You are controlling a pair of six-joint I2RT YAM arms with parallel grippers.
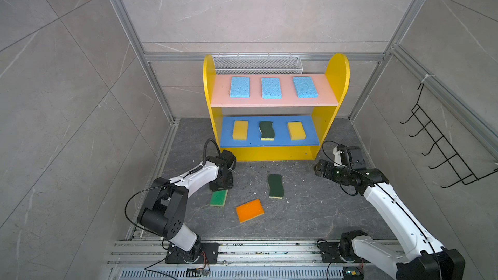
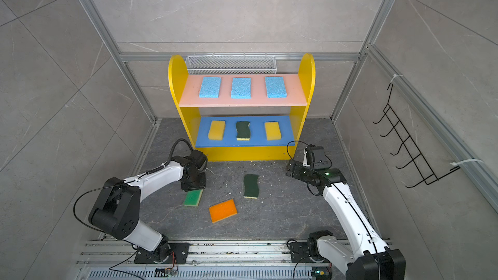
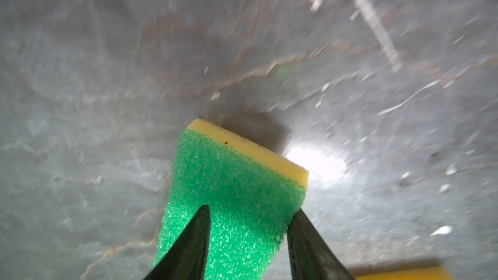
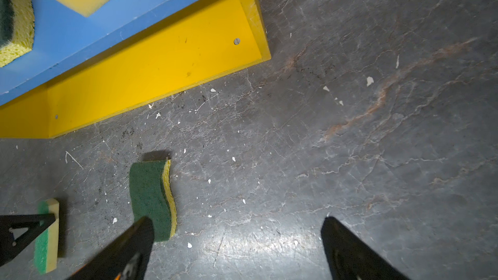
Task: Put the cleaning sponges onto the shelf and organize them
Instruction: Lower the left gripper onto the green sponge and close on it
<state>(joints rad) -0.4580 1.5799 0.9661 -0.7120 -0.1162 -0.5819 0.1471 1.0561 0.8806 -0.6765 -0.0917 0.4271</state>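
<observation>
Left gripper (image 3: 253, 208) hovers over the green sponge (image 3: 231, 173), right gripper (image 4: 238, 219) stands open; six sponges (image 1: 271, 88) occupy the shelf (image 1: 337, 76); orange sponge (image 1: 249, 210) and dark-green sponge (image 1: 275, 186) lie on the floor (image 1: 310, 211).

In front of the yellow two-tier shelf (image 1: 269, 154): bright green foam sponge (image 1: 218, 198) left, dark-green wavy sponge (image 1: 276, 186) right, orange foam sponge (image 1: 249, 210) between them

Left arm (image 1: 219, 173) covers the green sponge's (image 1: 218, 198) end.
</observation>
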